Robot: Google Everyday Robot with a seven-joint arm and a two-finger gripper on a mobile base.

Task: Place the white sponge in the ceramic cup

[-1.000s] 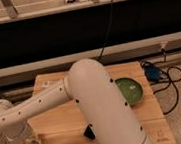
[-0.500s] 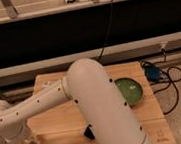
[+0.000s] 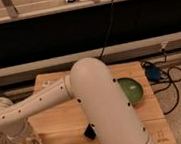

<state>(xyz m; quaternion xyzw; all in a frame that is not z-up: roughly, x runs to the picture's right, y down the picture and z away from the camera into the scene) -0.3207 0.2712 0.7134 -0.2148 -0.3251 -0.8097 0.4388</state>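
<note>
My white arm (image 3: 95, 101) fills the middle of the camera view and bends left across the wooden table (image 3: 61, 123). Its end, with the gripper (image 3: 33, 141), hangs low over the table's front left corner. A small whitish round thing (image 3: 37, 143) sits right at the gripper; I cannot tell whether it is the ceramic cup or part of the gripper. The white sponge does not show. A small dark thing (image 3: 89, 132) lies on the table just under the arm.
A green bowl (image 3: 132, 91) stands at the table's right side, partly hidden behind the arm. A blue device (image 3: 152, 71) with black cables lies on the floor to the right. A dark wall with rails runs behind the table.
The arm's forearm has shifted very slightly; the gripper stays at the table's front left corner. Nothing else has moved.
</note>
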